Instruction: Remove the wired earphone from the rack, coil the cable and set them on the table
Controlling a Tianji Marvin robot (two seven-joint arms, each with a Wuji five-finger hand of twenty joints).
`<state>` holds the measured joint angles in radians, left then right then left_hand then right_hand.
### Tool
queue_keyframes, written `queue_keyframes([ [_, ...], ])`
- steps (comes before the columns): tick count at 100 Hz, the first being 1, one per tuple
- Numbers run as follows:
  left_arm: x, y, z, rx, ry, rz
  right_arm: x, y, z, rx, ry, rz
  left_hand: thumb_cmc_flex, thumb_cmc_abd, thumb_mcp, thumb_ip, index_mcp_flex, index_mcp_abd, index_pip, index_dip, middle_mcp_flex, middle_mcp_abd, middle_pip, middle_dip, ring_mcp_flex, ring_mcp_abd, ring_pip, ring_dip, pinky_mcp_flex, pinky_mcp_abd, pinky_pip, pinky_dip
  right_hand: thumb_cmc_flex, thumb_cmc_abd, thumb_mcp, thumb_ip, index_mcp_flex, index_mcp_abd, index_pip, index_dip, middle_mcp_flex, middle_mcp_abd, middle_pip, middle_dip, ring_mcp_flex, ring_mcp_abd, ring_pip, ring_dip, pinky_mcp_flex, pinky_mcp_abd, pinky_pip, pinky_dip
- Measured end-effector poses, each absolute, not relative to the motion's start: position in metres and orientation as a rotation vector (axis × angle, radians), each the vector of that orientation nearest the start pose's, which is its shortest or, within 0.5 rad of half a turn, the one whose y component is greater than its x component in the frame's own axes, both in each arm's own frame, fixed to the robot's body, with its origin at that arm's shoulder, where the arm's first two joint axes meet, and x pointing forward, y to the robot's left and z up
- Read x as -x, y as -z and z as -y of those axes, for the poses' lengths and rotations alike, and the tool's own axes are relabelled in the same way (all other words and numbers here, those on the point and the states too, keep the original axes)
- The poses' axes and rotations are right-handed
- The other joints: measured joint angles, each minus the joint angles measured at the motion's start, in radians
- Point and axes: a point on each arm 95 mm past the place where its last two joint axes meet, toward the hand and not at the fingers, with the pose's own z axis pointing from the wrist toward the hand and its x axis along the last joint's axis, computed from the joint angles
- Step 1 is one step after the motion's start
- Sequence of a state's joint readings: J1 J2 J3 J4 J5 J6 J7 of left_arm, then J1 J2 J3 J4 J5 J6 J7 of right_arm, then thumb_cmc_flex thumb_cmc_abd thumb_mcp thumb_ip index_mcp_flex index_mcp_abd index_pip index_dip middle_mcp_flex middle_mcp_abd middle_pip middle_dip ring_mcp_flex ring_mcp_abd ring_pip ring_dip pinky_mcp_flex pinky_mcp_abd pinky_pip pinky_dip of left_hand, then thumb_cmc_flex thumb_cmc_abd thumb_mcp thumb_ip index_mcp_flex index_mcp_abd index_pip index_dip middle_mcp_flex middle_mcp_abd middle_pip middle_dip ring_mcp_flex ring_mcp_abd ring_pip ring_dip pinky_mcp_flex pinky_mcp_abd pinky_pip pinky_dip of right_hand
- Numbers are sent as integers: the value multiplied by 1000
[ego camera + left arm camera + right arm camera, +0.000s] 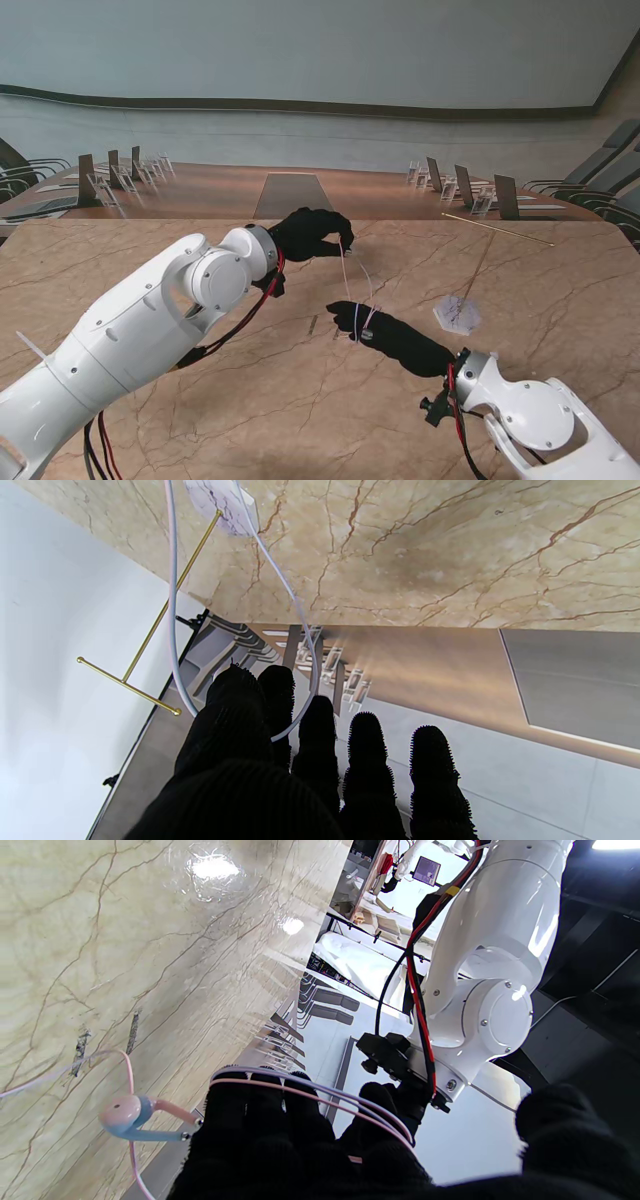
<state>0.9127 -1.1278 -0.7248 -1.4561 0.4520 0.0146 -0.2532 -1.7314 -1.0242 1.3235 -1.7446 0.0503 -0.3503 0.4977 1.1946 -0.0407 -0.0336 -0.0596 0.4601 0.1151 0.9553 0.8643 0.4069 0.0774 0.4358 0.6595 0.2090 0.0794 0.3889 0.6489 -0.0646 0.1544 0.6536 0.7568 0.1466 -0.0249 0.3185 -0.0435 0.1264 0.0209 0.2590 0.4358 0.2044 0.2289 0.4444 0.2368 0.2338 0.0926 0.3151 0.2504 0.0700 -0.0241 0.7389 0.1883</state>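
The wired earphone's thin pale cable (pixel 346 275) runs loosely between my two black-gloved hands. My left hand (pixel 310 235) is raised over the middle of the table; in the left wrist view the cable (pixel 172 605) loops down and is pinched between its fingers (pixel 280 700). My right hand (pixel 400 342), nearer to me, has several turns of cable (pixel 310 1090) wound across its fingers. A pink and blue earbud (pixel 125 1112) dangles beside that hand, well above the marble. The gold rack (pixel 470 280) stands bare on its hexagonal marble base (pixel 457 313), right of both hands.
The rack's gold crossbar (pixel 497 230) reaches toward the table's far right edge. A small dark mark (pixel 313 324) lies on the marble left of my right hand. Beyond the table is a long conference table (pixel 290 190) with chairs and card holders.
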Motion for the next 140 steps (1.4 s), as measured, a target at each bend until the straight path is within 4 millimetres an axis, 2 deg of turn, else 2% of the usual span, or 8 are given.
queue_keyframes([
  [7, -493, 210, 139, 1234, 1814, -1828, -336, 308, -13, 1612, 1948, 1309, 0, 0, 0, 0, 3, 7, 13, 0, 113, 15, 19, 0, 106, 42, 59, 2, 13, 15, 37, 0, 0, 0, 0, 0, 0, 0, 4, 0, 0, 0, 0, 0, 0, 0, 0, 0, 0, 0, 0, 0],
  [12, -493, 209, 139, 1230, 1815, -1829, -337, 308, -14, 1620, 1944, 1311, 0, 0, 0, 0, 3, 8, 22, 0, 145, 24, 35, 4, 122, 53, 69, 16, 18, 24, 56, 0, 0, 0, 0, 0, -2, 0, 7, 0, 0, 0, -1, 0, 0, 0, -1, 0, -5, 0, 0, 0],
  [24, -493, 209, 139, 1223, 1818, -1821, -340, 309, -13, 1632, 1940, 1317, 0, 12, -2, 0, -9, 21, 39, 0, 352, 61, 125, 70, 306, 148, 215, 80, 89, 66, 186, 0, 0, 0, 0, 0, -2, 0, 8, 0, 0, 0, -1, 0, 0, 0, -1, 0, -5, 0, 0, 0],
  [36, -493, 208, 139, 1221, 1825, -1821, -342, 308, -12, 1636, 1943, 1322, 0, 12, -2, 0, -23, 25, 40, -13, 474, 62, 260, 174, 419, 183, 381, 144, 153, 98, 334, 0, 0, 0, 0, 0, -2, 0, 8, 0, 0, 1, -3, 0, 0, 0, -10, 0, -5, 0, 0, 0],
  [74, -492, 199, 140, 1214, 1866, -1828, -349, 307, -11, 1666, 1945, 1327, 0, 12, -1, 0, -20, 46, 51, -44, 663, 3, 470, 308, 599, 199, 638, 230, 274, 141, 538, -1, 0, 0, 0, 0, -13, 0, 9, -16, -1, 1, -13, 0, -1, 0, -12, 0, -7, 0, -5, 0],
  [82, -491, 195, 140, 1204, 1879, -1830, -352, 307, -10, 1675, 1943, 1331, 0, 12, -1, 0, -19, 50, 51, -52, 713, -4, 503, 318, 651, 200, 673, 240, 311, 151, 572, -1, -41, 0, 24, 0, -13, 0, 2, -33, -4, 1, -26, -3, -1, 0, -16, 0, -9, 0, -18, 0],
  [110, -486, 189, 143, 1194, 1922, -1845, -362, 304, -6, 1694, 1971, 1343, -1, 12, -1, 0, -4, 62, 54, -77, 812, -70, 580, 341, 762, 206, 757, 241, 394, 168, 649, -2, -51, 0, 31, 0, -13, 6, -33, -41, -4, 3, -39, -15, -1, 0, -24, 0, -16, 0, -20, 0],
  [140, -477, 183, 147, 1166, 1946, -1890, -370, 303, -4, 1714, 1995, 1335, -15, 11, -1, 0, 19, 68, 58, -89, 860, -73, 629, 353, 805, 206, 816, 241, 429, 175, 675, -6, -62, 0, 55, 0, -9, 18, -143, -28, -12, 7, -63, -17, -18, 3, -26, 0, -23, 1, -41, 11],
])
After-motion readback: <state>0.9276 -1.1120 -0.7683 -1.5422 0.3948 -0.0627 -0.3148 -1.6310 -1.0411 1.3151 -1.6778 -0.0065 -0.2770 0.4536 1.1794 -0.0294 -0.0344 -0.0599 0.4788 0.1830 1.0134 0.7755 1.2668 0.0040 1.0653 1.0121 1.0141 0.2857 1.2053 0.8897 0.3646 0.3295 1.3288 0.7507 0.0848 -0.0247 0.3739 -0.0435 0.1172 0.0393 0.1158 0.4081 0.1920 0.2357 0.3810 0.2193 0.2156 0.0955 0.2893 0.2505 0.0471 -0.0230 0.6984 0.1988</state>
